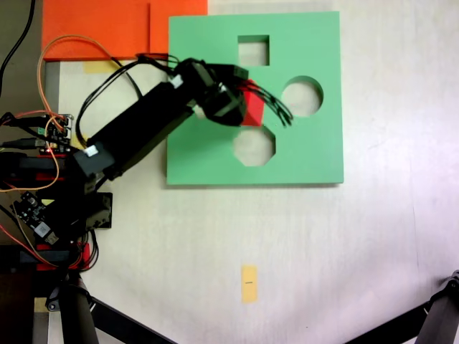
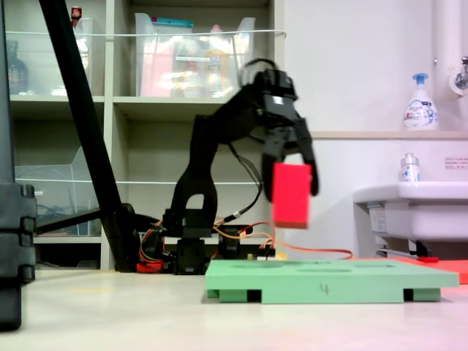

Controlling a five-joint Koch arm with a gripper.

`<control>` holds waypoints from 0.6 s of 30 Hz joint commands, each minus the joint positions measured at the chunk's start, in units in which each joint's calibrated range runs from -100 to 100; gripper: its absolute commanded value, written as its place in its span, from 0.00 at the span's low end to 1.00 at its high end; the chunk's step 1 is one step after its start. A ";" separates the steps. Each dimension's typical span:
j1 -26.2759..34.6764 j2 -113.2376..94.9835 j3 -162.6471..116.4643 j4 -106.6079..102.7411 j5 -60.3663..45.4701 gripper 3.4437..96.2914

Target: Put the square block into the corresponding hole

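red square block upright, raised above green board; square hole empty.

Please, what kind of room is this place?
Probably a lab or workshop room. In the second exterior view, storage shelves hold plastic bins, a sink with a soap bottle stands on the second exterior view's right, and bare wires trail from the arm's base.

The pale worktop carried a green foam board, orange sheets and a yellow tag.
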 commanded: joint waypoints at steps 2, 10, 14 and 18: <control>2.30 13.33 14.96 -1.17 2.10 0.19; 5.23 25.07 19.75 -1.17 4.59 0.19; 5.86 27.58 19.85 -1.17 4.84 0.20; 6.06 29.81 19.95 2.00 4.84 0.23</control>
